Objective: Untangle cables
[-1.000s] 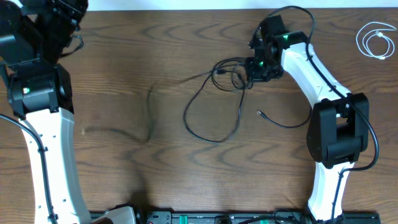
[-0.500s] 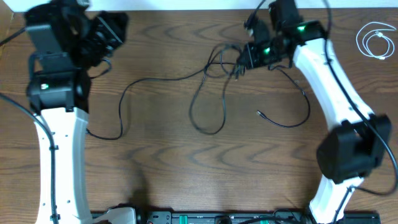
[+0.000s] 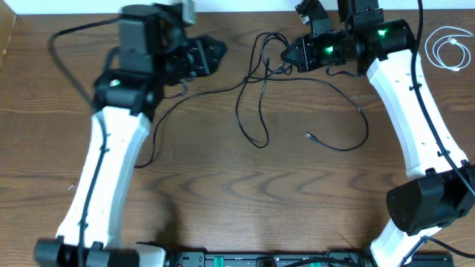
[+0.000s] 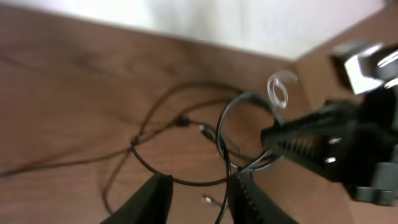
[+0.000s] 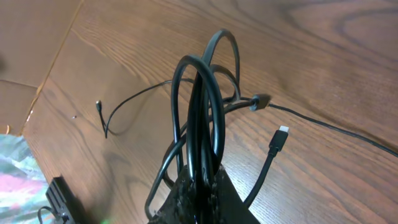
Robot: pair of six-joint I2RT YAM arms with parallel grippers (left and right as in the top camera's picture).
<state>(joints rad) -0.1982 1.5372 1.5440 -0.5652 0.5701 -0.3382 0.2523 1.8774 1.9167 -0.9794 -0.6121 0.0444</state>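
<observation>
The black cables (image 3: pixel 256 96) form a tangle of loops at the table's far middle. My right gripper (image 3: pixel 291 55) is shut on a bunch of these loops (image 5: pixel 202 112) and holds them up off the wood. One thin black strand (image 3: pixel 159 111) trails left under my left arm, and another curls right to a small plug (image 3: pixel 310 135). My left gripper (image 3: pixel 211 53) is open and empty, hovering just left of the tangle. In the left wrist view its fingers (image 4: pixel 202 199) frame the black loops (image 4: pixel 186 121). The white cable (image 3: pixel 449 48) lies coiled apart at the far right.
The far table edge and a pale wall (image 4: pixel 217 25) lie just behind the tangle. A loose black plug (image 5: pixel 277 140) and a thin cable end (image 5: pixel 99 106) rest on the wood. The right gripper (image 4: pixel 329 146) shows in the left wrist view.
My left arm has swung right from the far left corner to just beside the tangle. My right gripper has lifted the black loops up off the table.
</observation>
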